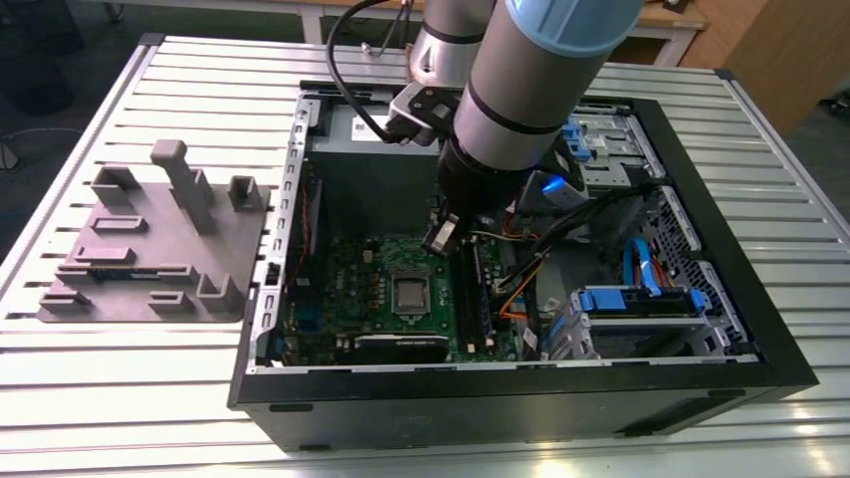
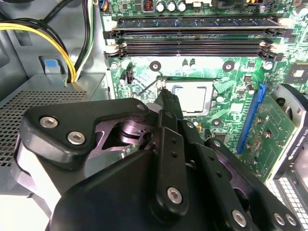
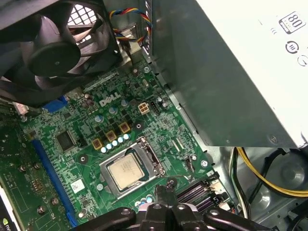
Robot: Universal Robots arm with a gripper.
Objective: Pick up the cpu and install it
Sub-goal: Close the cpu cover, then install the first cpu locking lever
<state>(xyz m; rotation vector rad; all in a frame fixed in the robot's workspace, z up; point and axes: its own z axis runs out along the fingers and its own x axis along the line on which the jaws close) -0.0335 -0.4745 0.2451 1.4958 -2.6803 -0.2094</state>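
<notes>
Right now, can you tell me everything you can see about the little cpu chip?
The cpu is a small, flat, square chip with a silvery-grey metal top, a paler rim and faint print on it. It lies flat and level in the socket on the green motherboard, with the socket's metal frame around its edges. The gripper hangs close beside one corner of the socket and does not seem to touch the chip.

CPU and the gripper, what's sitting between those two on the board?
In the first wrist view, the socket's metal frame and a strip of green motherboard lie between the gripper and the cpu.
</notes>
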